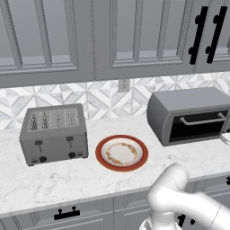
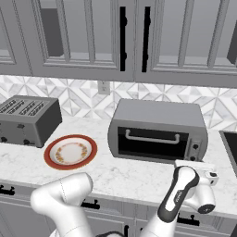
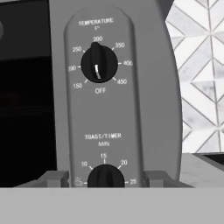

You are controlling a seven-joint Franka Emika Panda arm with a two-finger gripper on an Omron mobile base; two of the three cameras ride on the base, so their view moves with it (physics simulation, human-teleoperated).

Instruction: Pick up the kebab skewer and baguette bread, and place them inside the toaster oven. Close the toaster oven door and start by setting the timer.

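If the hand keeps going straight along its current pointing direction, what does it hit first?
Most likely the black toast/timer knob low on the grey toaster oven's control panel, sitting between the hand's finger tips. How much gap remains is unclear.

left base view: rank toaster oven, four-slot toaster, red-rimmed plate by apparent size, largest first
1. toaster oven, though its right end is cut off by the frame edge
2. four-slot toaster, not far behind
3. red-rimmed plate, clearly smallest
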